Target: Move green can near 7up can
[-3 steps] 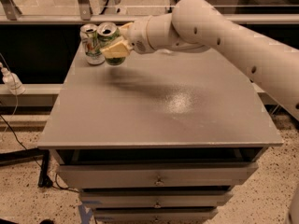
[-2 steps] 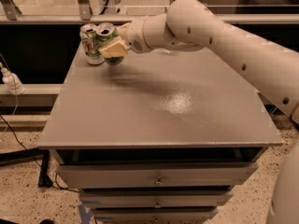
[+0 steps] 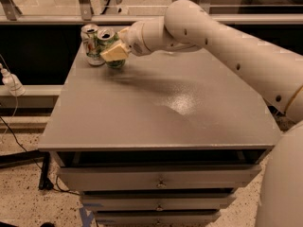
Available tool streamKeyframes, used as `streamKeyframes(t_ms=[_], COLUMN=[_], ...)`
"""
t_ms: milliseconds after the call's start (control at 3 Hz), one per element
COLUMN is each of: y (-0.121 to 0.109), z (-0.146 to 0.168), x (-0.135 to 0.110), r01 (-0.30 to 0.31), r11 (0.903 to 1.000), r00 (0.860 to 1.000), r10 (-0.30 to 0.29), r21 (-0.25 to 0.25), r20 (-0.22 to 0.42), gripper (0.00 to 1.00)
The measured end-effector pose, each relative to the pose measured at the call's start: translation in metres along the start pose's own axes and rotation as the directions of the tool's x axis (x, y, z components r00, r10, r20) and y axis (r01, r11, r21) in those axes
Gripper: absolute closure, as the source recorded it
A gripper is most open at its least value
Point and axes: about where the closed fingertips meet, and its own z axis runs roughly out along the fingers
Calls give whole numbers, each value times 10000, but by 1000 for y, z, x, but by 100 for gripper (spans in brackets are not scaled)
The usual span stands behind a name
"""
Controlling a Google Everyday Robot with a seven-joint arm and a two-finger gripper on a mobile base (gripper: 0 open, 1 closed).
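Note:
The green can [image 3: 107,38] stands upright at the table's far left corner, right beside the 7up can [image 3: 90,46], which is mostly white with a silver top. The two cans stand close together, touching or nearly so. My gripper [image 3: 112,51] reaches in from the right and is opening around the green can. One pale yellow finger [image 3: 114,54] lies across the can's front and hides its lower body. The other finger is hidden behind the can.
The grey table [image 3: 161,108] has drawers below its front edge. My white arm [image 3: 222,37] spans the right rear of the table. A glass partition and rail run behind. A cable and plug [image 3: 10,82] hang at the left.
The arm's elbow has shifted slightly left. The gripper and both cans stay at the same spot at the far left corner.

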Motion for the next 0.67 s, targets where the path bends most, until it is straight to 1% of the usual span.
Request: streamKeyframes(t_ms=[333,667], y=[-6,-16], z=[5,8], x=[4,3], r01=[86,225], r11=[10000,9997], r00=[9999,9997], r10=[-86,-224], r21=[-28,74], r20=[-90,-99], gripper=[36,13])
